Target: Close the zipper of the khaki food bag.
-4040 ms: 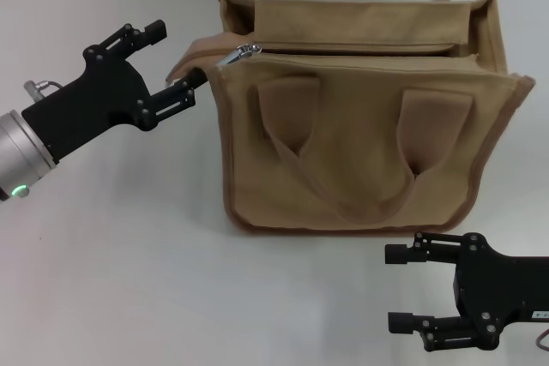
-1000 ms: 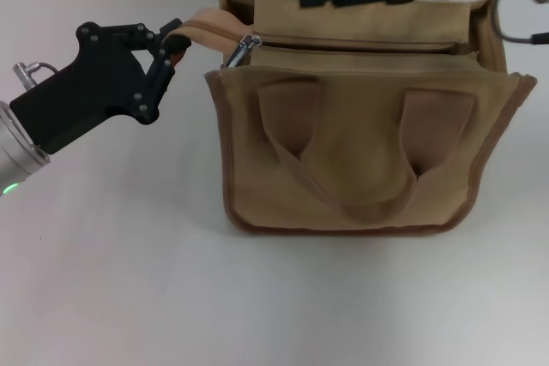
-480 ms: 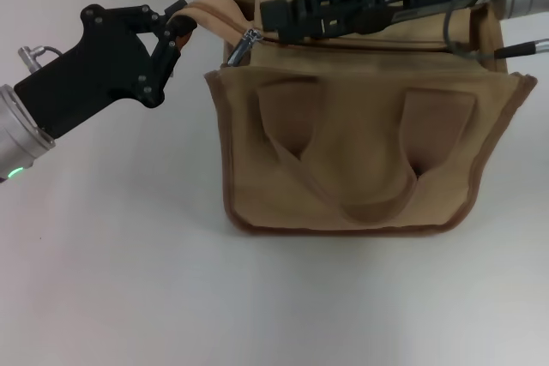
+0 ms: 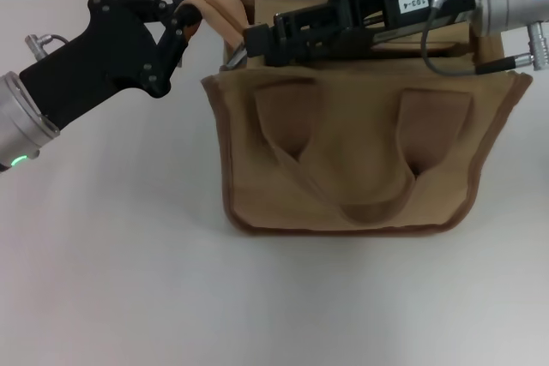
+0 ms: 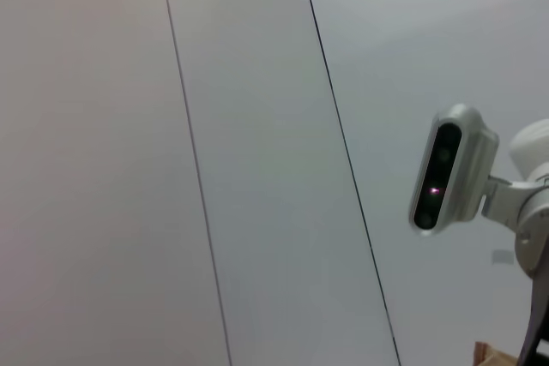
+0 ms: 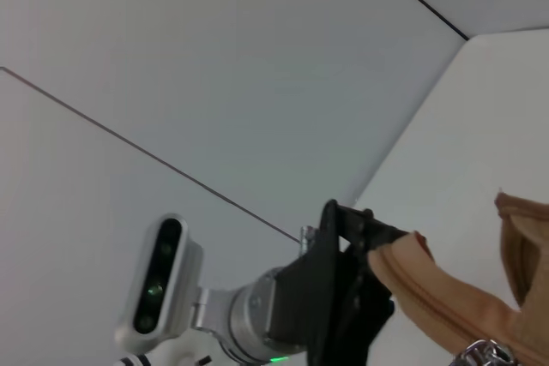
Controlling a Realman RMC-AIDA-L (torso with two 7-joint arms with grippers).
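A: Khaki tape tail is pinched in the closed left gripper (image 4: 177, 25), pulled up and away from the khaki food bag (image 4: 364, 156) on the table (image 4: 111, 280).

B: Keep it taut. The right gripper (image 4: 255, 43) reaches in level over the bag's top; the zipper (image 4: 235, 55) slider sits at its tip, grip unclear. Draw rightward.

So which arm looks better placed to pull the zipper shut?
The right. Its tool already reaches the silver slider, while the left tool is busy pinching the zipper's tail end.
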